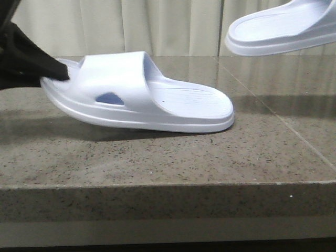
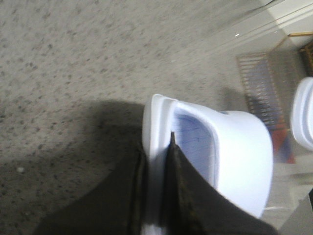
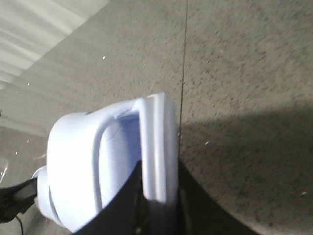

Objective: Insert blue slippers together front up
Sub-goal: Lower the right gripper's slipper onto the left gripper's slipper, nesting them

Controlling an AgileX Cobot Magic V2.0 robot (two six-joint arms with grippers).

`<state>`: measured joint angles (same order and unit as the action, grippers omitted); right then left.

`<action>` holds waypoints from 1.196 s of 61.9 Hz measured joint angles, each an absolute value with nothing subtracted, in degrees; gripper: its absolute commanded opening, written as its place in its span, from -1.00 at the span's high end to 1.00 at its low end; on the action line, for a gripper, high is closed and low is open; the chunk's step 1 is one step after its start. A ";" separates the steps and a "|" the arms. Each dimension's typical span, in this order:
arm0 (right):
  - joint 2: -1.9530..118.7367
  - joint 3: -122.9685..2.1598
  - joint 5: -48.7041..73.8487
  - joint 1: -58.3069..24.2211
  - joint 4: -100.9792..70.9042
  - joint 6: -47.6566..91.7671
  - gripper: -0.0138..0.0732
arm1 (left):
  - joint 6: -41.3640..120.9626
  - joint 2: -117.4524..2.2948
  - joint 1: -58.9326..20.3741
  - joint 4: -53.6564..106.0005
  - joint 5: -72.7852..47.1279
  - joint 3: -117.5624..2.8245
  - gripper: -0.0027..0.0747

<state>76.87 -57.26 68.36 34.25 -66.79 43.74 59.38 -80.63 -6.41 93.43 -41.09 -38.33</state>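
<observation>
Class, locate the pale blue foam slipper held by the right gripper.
In the front view, the pale blue foam slipper hangs in the air at upper right, above the speckled stone table, apart from the other slipper at centre-left.

slippers [image 1: 142,94]: pale lavender-blue foam, smooth, matt with a soft sheen, fine ribbed lines on the footbed | table [image 1: 157,157]: speckled grey-brown stone, polished, glossy on top with reflections, seams between slabs | fingers [image 2: 195,196]: black, matt | curtain [image 1: 157,26]: pale cloth, pleated, matt
</observation>
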 measured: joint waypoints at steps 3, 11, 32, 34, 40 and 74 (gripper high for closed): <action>76.87 -55.83 67.54 31.94 -66.79 44.01 0.84 | 60.02 -82.14 -6.51 93.88 -41.09 -38.43 0.98; 76.78 -53.10 63.79 25.76 -66.84 44.97 0.84 | 61.61 -85.35 -6.51 94.61 -41.09 -38.43 0.98; 76.78 -51.05 51.92 10.93 -66.93 45.47 0.83 | 62.75 -85.78 -6.51 95.45 -41.35 -38.66 0.98; 76.78 -51.05 51.16 9.75 -66.97 45.36 0.83 | 62.75 -85.78 -6.51 95.43 -41.35 -38.66 0.98; 77.30 -50.82 47.40 5.22 -67.60 44.35 0.82 | 62.75 -85.87 -6.51 95.48 -41.35 -38.66 0.98; 84.08 -47.96 27.21 -13.25 -70.25 43.13 0.79 | 63.33 -85.87 -6.51 95.37 -38.56 -38.78 0.98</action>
